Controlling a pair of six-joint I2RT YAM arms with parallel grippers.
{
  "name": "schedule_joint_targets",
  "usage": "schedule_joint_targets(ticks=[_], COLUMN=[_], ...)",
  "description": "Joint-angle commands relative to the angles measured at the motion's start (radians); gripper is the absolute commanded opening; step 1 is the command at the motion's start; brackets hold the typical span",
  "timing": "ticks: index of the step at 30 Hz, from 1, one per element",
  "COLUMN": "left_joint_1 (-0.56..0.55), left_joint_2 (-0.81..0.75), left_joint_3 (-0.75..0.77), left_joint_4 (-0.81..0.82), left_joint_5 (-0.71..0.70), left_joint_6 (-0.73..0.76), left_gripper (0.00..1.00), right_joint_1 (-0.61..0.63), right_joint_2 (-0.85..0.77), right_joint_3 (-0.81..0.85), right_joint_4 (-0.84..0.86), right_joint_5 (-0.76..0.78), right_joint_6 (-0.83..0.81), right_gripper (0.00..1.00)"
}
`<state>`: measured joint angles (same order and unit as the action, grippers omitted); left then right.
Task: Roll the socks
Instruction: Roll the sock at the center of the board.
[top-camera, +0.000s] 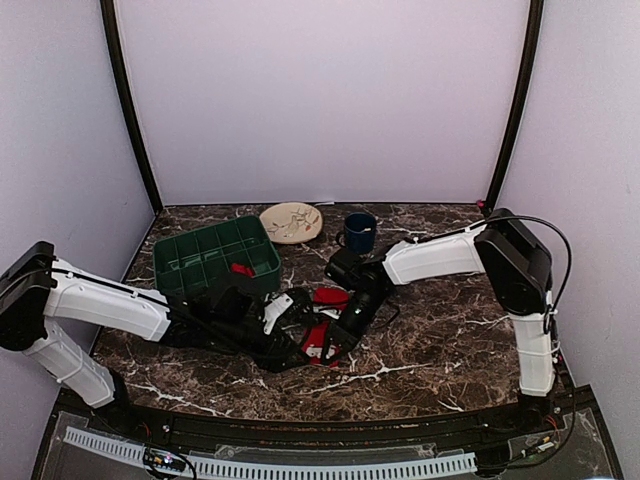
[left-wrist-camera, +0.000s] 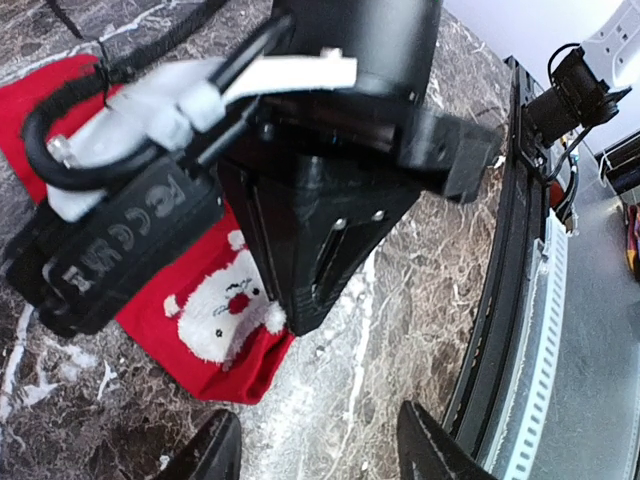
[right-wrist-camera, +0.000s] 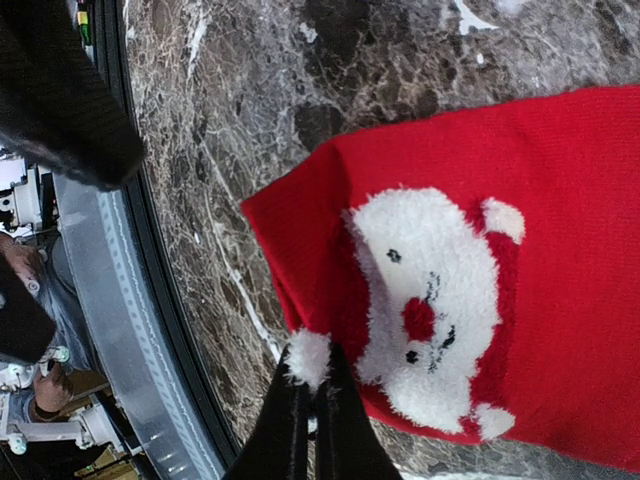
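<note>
Here, sock (right-wrist-camera: 560, 200) lies flat on surface (right-wrist-camera: 330, 80), front centre; looks soft, light, floppy. Right gripper (right-wrist-camera: 310, 385) jaws pressed together at its Santa-end edge; left gripper (left-wrist-camera: 315, 450) jaws spread. Probably best pinched at that edge.

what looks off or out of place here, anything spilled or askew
Nothing spilled or damaged. One oddity: a small red piece lies in the green bin, apart from the Santa sock on the table; too small to identify.
</note>
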<state>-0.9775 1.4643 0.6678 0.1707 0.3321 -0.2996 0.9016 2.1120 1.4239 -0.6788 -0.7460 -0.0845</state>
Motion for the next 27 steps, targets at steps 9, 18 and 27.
schedule_joint_targets(ticks=[9, 18, 27], left_joint_1=[-0.041, -0.082, -0.105], left_joint_2=[0.093, 0.169, 0.214], left_joint_3=[0.066, 0.136, 0.171], left_joint_4=[-0.068, -0.112, -0.157], left_joint_5=[-0.057, -0.122, -0.186], left_joint_6=[0.179, 0.25, 0.299], left_gripper=[0.53, 0.47, 0.32], right_joint_1=[-0.02, -0.021, -0.022], right_joint_2=[0.041, 0.059, 0.075], right_joint_3=[0.06, 0.076, 0.098], right_joint_4=[-0.092, -0.119, -0.142], right_joint_5=[-0.082, -0.096, -0.105], right_joint_6=[-0.028, -0.044, -0.058], right_gripper=[0.0, 0.0, 0.0])
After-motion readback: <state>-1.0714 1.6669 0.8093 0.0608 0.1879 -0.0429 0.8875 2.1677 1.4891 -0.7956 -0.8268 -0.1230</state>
